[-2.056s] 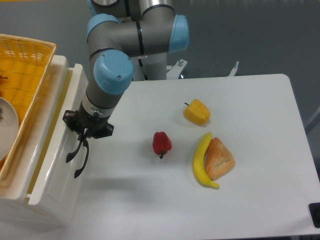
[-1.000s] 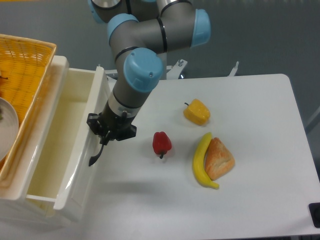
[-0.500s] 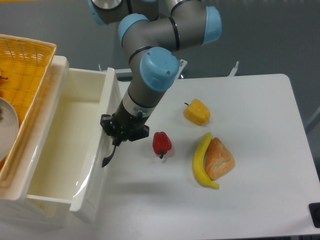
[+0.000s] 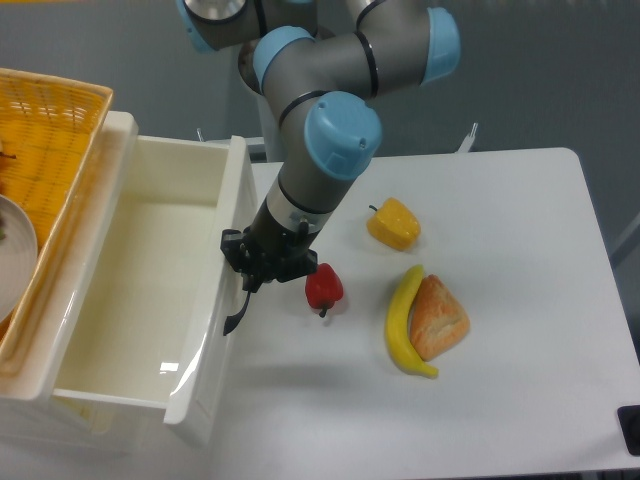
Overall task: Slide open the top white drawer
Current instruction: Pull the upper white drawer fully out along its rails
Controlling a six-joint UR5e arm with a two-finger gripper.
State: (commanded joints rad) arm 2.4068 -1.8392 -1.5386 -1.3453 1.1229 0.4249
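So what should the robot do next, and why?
Probably keep hold of the black handle and pull it further open. The top white drawer already stands wide open with its bare inside showing, and the gripper sits well above the level of the red pepper, so pulling further would pass over it.

Cream-white top white drawer [image 4: 150, 290] with black handle [image 4: 238, 308]; yellow woven basket [image 4: 45, 130]; red pepper [image 4: 323, 286]; yellow banana [image 4: 402, 322]; white bench [image 4: 500, 300].

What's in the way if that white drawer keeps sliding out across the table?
The red pepper lies closest, just right of the gripper at the black handle of the top white drawer. Further pulling would pass over it. Nothing separates gripper and handle.
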